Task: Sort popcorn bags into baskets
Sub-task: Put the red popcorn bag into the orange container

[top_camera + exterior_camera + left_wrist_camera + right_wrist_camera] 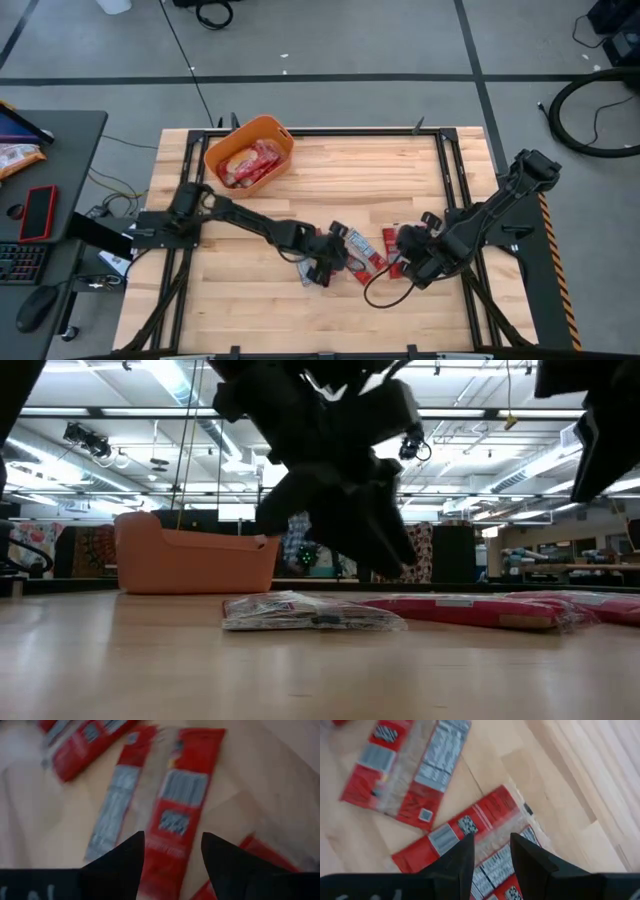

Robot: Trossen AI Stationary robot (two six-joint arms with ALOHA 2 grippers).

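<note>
The orange basket (262, 122) (190, 560) stands at the table's far left and holds several red popcorn bags (250, 162). More red bags lie flat on the wood in the middle (362, 250) (460, 608), and one shows its silvery side (305, 272) (310, 612). My left gripper (332, 258) (172, 855) is open and hovers over a long red bag (180, 805), one finger on each side of it. My right gripper (410, 255) (490, 852) is open with a narrow gap, above a red bag (455, 832) near the table's right.
Black frame rails (445, 170) run along the table's edges. A dark cable loop (385, 295) sticks out beside the right gripper. To the left, a desk holds a red phone-like slab (38, 212), a keyboard and a mouse. Bare wood shows along the near edge (300, 320).
</note>
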